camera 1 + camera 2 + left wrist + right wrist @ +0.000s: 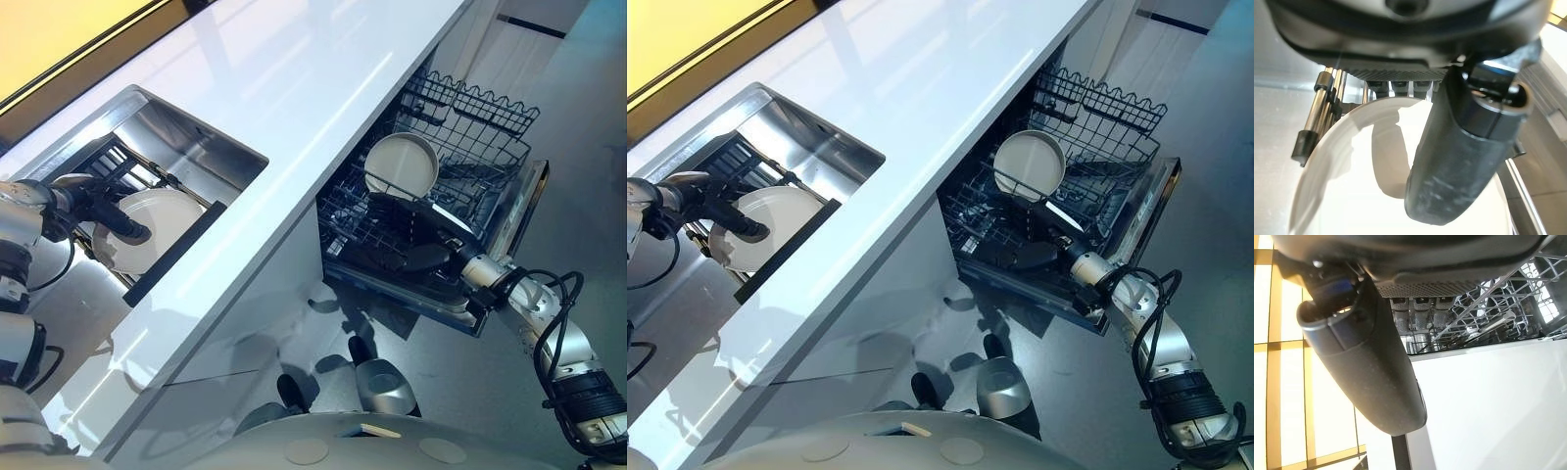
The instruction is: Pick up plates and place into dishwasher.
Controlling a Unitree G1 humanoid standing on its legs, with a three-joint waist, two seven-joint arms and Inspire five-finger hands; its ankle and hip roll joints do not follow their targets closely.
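A white plate (pixel 167 220) leans in a dark rack (pixel 103 162) inside the steel sink (pixel 196 127). My left hand (pixel 93 204) is at the plate's upper left edge. In the left wrist view its thumb (pixel 1464 161) lies across the plate's face (pixel 1352 196), and the rest of the hand shows at the top of the view. A second white plate (pixel 402 164) stands upright in the pulled-out dishwasher rack (pixel 470 108). My right hand (pixel 411 257) reaches into the rack's near part, below that plate, open and holding nothing; the right wrist view shows its thumb (pixel 1366 367) beside the rack wires.
A long white countertop (pixel 294 78) runs between the sink and the dishwasher below it. The dishwasher's pulled-out front (pixel 534 196) juts over the grey floor (pixel 588 117) on the right.
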